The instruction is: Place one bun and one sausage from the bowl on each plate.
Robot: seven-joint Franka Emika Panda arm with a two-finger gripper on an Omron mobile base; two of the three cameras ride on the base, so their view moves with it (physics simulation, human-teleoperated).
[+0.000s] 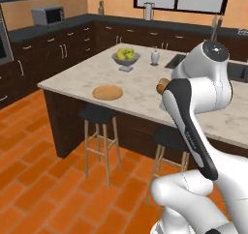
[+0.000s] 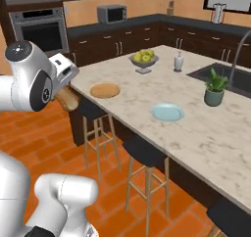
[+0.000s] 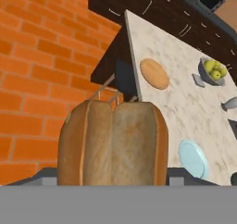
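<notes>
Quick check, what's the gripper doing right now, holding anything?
Gripper: closed on a bun, carried in the air short of the island counter, not yet over either plate.

Even, bright rendered light; soft, low-resolution pictures.
The pale marble worktop [image 2: 206, 133] shows faint sheen without glare; the stools [image 1: 99, 114] cast weak shadows on the floor; the close bun [image 3: 113, 144] looks blurred and coarse.
</notes>
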